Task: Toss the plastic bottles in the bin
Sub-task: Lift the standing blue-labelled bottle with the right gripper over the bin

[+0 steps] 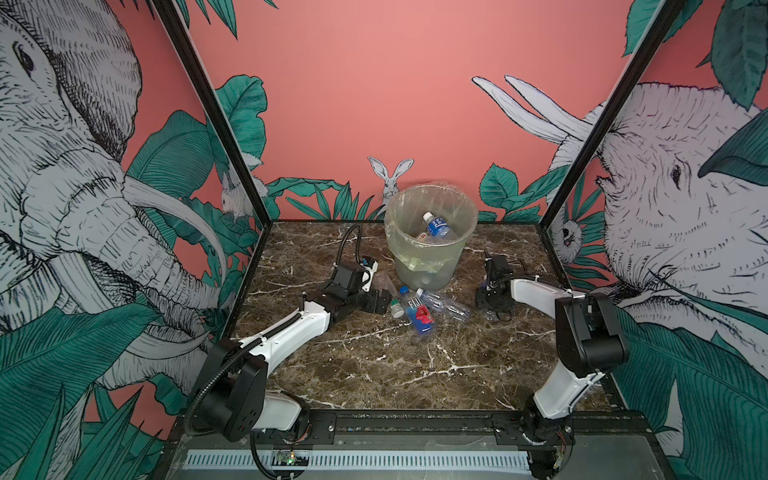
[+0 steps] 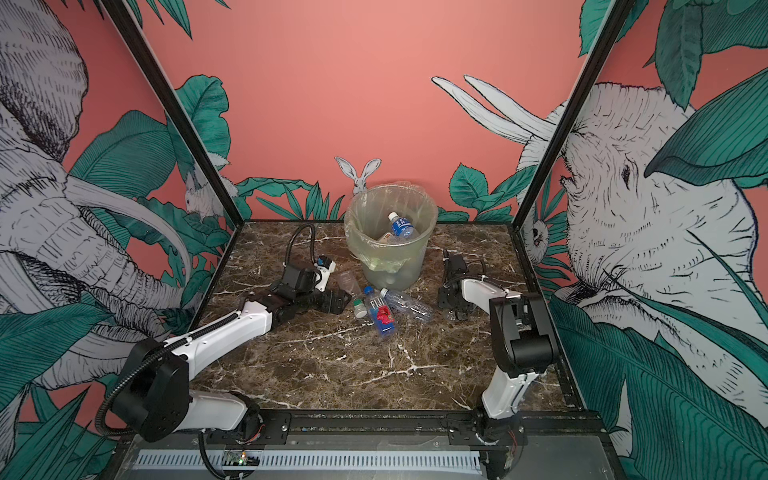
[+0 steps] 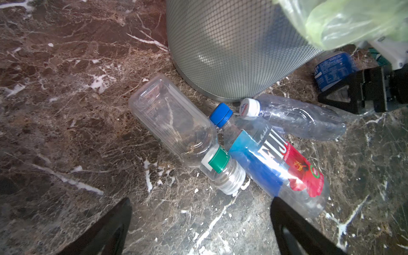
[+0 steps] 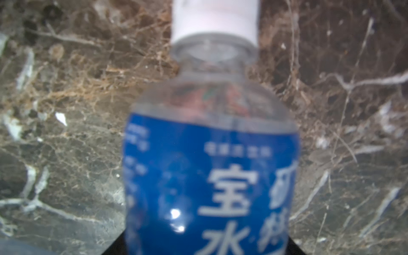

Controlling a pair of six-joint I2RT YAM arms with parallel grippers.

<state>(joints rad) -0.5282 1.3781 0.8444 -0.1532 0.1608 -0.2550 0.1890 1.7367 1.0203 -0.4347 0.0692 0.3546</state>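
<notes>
**Left to right.** The left pincer (image 3: 201, 202), left of centre in both top views, is spread wide and empty. It sits low over the table (image 1: 374, 365), facing three plastic bottles that lie touching at the foot of the bin (image 1: 428, 266).

- **Green-labelled bottle** (image 3: 170, 119): open neck toward this pincer, base toward the bin.
- **Fiji bottle** (image 3: 271, 161): blue cap toward the bin, long axis running to the lower right in the top views.
- **Crushed bottle** (image 3: 298, 117): white cap beside the blue one, body trailing to the right.

Inside the bin lies a binned bottle (image 1: 438, 226).

Right of the bin, the right pincer (image 4: 205, 245) straddles a blue-labelled bottle (image 4: 212, 176) lying on the table. Its long axis runs crosswise to the jaws, white cap away from the wrist. Whether the jaws press it cannot be told.

**Hazards.**
- The smooth round body may squirt from the jaws.
- The tall bin rim may catch the bottle.
- Closing on any one clustered bottle may roll its neighbours.
</notes>
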